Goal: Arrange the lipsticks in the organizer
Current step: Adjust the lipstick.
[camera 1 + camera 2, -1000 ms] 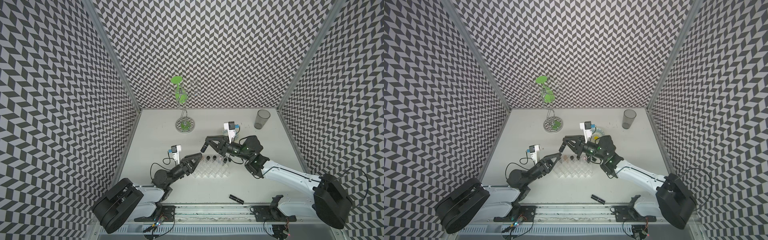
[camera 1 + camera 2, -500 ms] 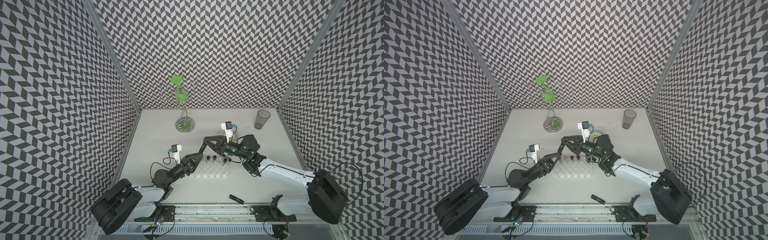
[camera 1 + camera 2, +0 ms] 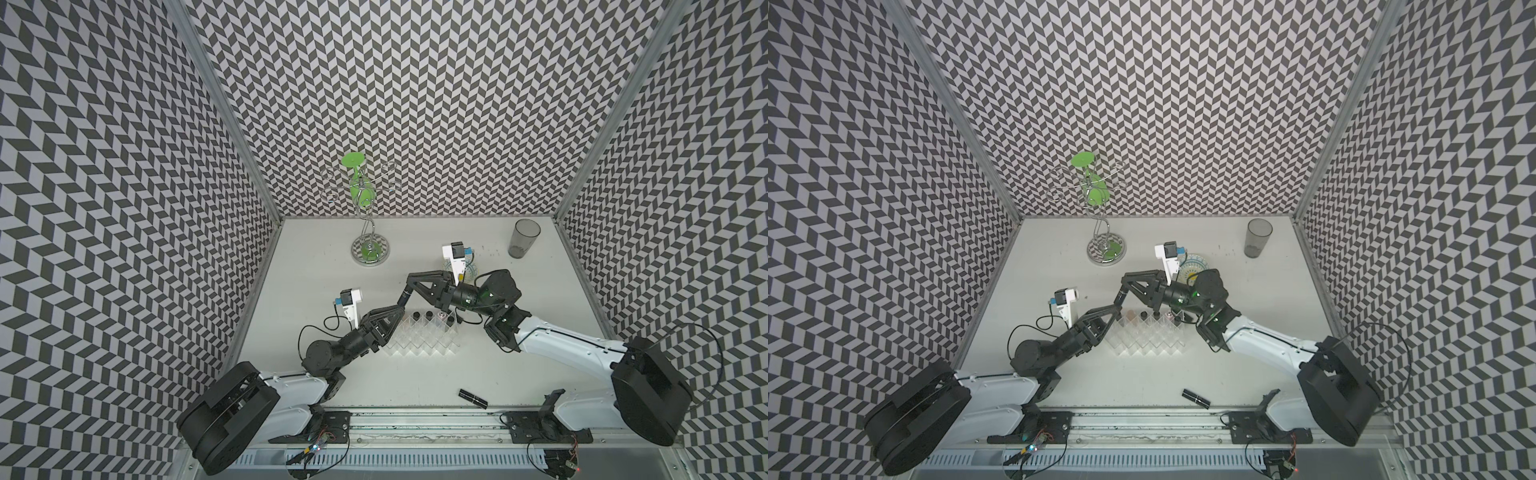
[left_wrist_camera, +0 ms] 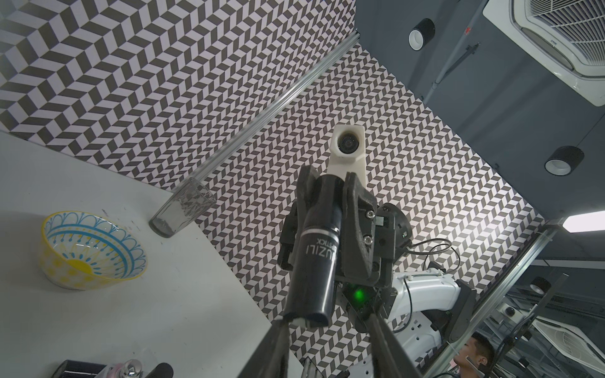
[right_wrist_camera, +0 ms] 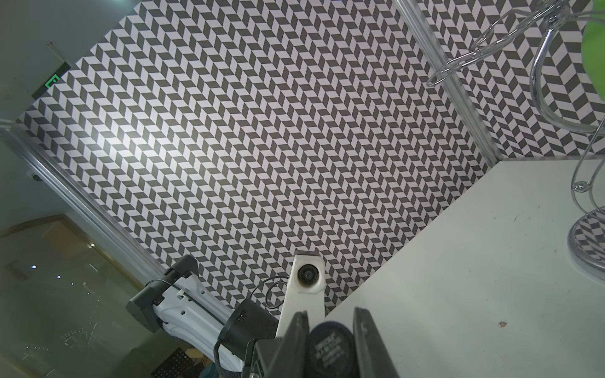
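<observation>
I see rack [image 3: 419,347] back row part-filled | right fingers [image 4: 355,203] clamp a lipstick [image 4: 316,261], left fingers [image 4: 271,347] half-open round it | loose tube [image 3: 472,397] before rack

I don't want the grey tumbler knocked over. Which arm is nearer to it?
Right. The right arm has its wrist in front of the tumbler, apart from it; the left arm reaches only the organizer at its left end, much farther away.
</observation>
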